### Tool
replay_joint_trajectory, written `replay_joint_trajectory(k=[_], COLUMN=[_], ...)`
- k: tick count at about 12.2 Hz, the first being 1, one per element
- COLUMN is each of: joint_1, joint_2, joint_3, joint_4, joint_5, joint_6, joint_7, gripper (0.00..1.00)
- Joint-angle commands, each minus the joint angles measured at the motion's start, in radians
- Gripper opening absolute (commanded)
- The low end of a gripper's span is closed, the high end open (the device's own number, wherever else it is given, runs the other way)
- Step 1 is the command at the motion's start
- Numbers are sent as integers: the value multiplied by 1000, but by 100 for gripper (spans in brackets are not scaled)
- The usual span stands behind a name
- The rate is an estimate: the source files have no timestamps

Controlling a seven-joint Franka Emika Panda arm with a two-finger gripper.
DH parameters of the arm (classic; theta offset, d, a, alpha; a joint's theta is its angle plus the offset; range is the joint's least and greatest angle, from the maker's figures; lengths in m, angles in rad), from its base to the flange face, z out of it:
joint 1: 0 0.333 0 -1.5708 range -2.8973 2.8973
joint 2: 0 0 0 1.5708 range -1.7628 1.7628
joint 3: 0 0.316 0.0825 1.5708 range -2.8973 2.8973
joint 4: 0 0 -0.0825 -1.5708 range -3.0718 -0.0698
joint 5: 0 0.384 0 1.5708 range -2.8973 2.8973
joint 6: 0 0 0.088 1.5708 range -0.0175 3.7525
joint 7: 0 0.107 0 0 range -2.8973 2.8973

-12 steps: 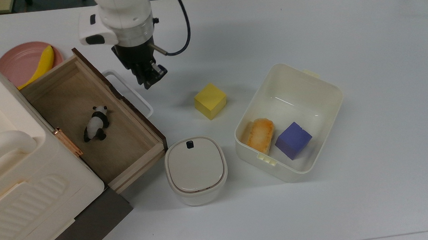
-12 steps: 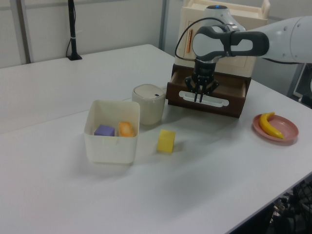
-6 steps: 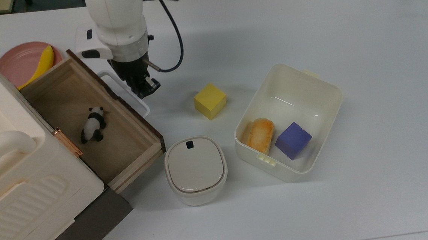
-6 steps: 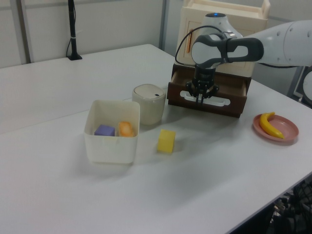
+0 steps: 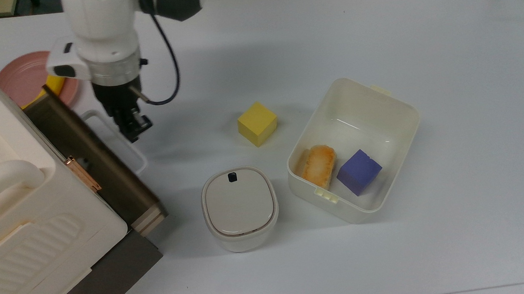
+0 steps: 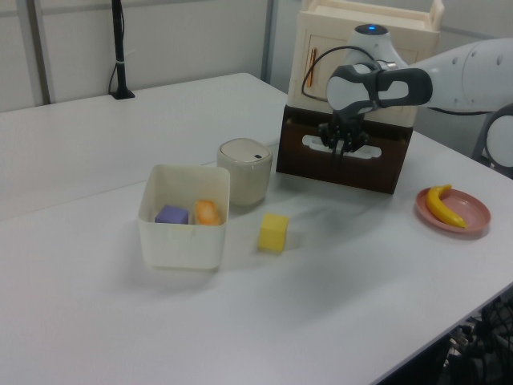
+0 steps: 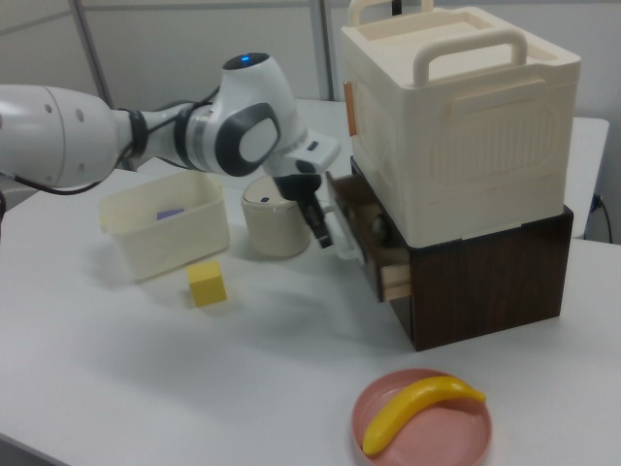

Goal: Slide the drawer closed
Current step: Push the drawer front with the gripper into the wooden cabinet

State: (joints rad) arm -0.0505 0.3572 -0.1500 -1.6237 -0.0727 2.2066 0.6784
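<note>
Black two-finger gripper (image 5: 135, 129), fingers pressed together and holding nothing, tip set against the white loop handle (image 6: 317, 143) of the drawer (image 5: 101, 163). Pointed down and in towards the dark brown front panel in the left view.

Pushed a long way in compared with a second ago: then wide open with the light-wood floor exposed, now mostly inside the dark brown cabinet (image 7: 485, 282) beneath the cream storage box (image 7: 456, 126). Not yet flush: in the right view, a short stretch of light-wood side jutting from the cabinet face; in the top view, a narrow strip visible between front panel and box.

Judged nearly done, with only a last short push along the same line needed to seat the front.

Further out on the white table (image 5: 373, 28): lidded cream container (image 5: 240, 208) just beside the drawer's near corner, yellow cube (image 5: 257, 123), cream bin (image 5: 397, 110) well apart, and banana (image 7: 422, 403) on a pink plate (image 7: 466, 437).
</note>
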Motion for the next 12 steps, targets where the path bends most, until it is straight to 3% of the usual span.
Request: replay_joint_trajectory(k=[1, 9, 12], joint_1=[1, -2, 18], joint_2=[31, 57, -6], joint_3=[-49, -71, -21], joint_4=[25, 67, 33], joint_5=[-30, -32, -27], joint_6=[96, 119, -23], joint_7=[13, -2, -118], gripper=[18, 19, 23])
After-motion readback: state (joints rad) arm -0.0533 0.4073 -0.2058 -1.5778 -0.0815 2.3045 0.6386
